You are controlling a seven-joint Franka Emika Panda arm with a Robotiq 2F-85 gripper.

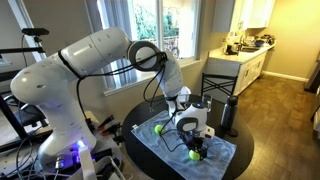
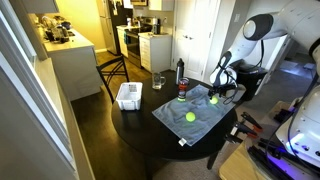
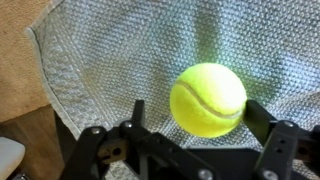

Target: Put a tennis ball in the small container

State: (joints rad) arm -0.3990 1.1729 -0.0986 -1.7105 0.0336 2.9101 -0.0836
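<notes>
Two balls lie on the grey cloth [image 2: 210,125]. The tennis ball [image 3: 208,97] to be picked sits on the cloth between the fingers of the gripper [image 3: 195,112]. The jaws are apart and not clamped. The wrist view shows a gap on the picture-left side, with the ball close to the other finger. The spare ball [image 2: 190,116] lies free nearby. The small container [image 2: 129,96] stands off the cloth, well apart across the table. Likely next: close, lift, carry over.
</notes>
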